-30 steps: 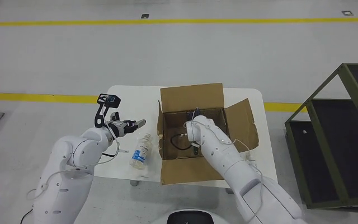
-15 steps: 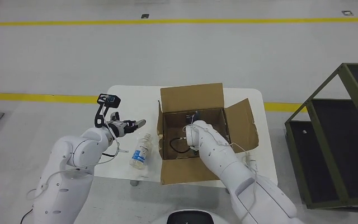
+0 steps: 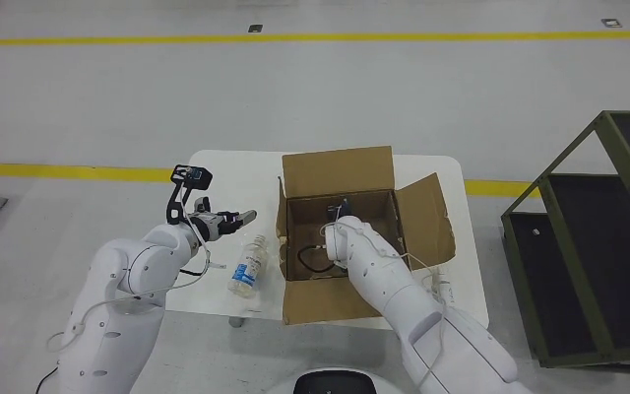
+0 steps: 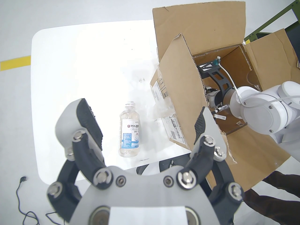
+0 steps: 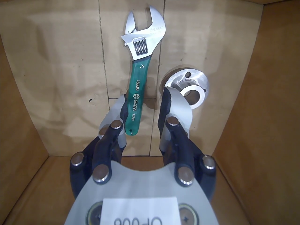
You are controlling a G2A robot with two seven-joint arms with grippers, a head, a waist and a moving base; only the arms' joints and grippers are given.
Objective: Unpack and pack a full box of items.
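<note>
Two items, a wrench (image 5: pixel 140 47) and a metal ring (image 5: pixel 189 85), lie on the box (image 5: pixel 58 71) floor. The open right gripper (image 5: pixel 144 95) straddles the wrench handle, so unpacking it probably needs closing, then lifting; the left gripper (image 4: pixel 142 106) hangs open.

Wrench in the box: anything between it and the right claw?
Nothing visible. The open right claw straddles the green handle end of the wrench on the floor of the box, one finger right beside it. The flange lies outside the other finger, beside the handle, not between.
</note>
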